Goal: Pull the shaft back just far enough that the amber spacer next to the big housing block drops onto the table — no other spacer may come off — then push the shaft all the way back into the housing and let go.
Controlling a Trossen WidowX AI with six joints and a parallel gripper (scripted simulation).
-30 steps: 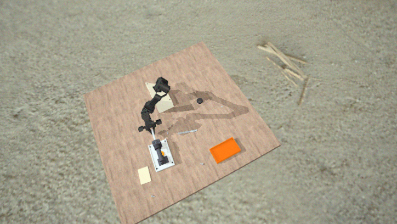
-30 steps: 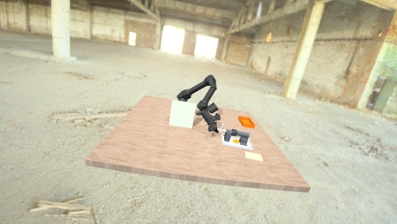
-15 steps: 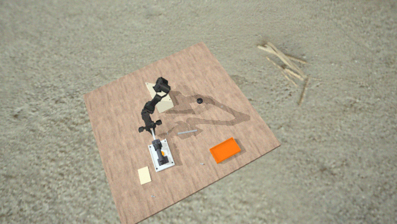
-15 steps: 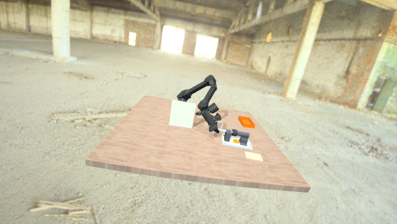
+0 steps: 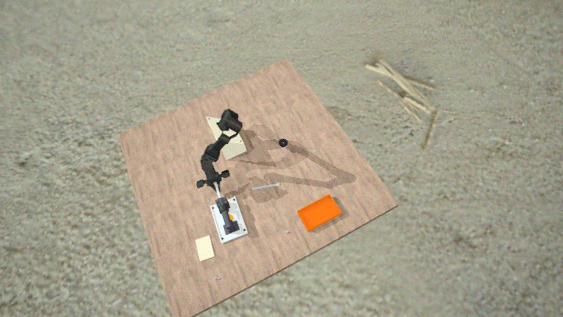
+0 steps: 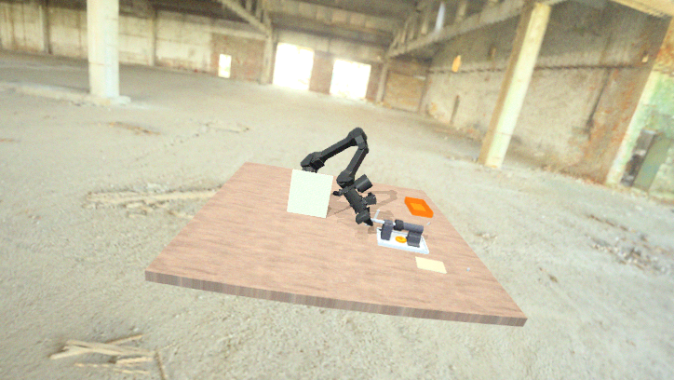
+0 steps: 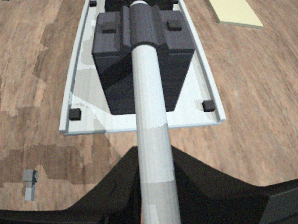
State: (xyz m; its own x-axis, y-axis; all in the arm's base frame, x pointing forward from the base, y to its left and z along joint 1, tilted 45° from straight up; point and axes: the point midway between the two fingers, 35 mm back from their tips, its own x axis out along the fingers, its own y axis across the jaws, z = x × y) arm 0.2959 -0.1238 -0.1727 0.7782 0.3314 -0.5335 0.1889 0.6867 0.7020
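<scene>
My gripper [image 5: 217, 186] [image 6: 370, 223] [image 7: 150, 152] is shut on the pale shaft [image 5: 218, 191] [image 6: 377, 221] [image 7: 150, 100]. The shaft runs from the fingers into the dark near block [image 6: 385, 230] [image 7: 115, 75]. The big dark housing block [image 6: 414, 237] stands at the far end of the white base plate [image 5: 216, 220] [image 6: 400, 248] [image 7: 90, 100]. The amber spacer [image 5: 230, 217] [image 6: 400, 238] lies on the plate between the blocks, below the shaft line. A dark ring [image 6: 398, 224] and cylinder sit above it. Other spacers and the shaft's far tip cannot be made out.
A cream card [image 5: 204, 248] [image 6: 430, 264] [image 7: 235, 12] lies beside the plate. An orange tray [image 5: 319, 212] [image 6: 418, 207], a thin metal bar [image 5: 265, 186] and a black ring [image 5: 282, 142] lie to one side. A pale panel [image 5: 235, 151] [image 6: 309, 193] stands near the arm's base.
</scene>
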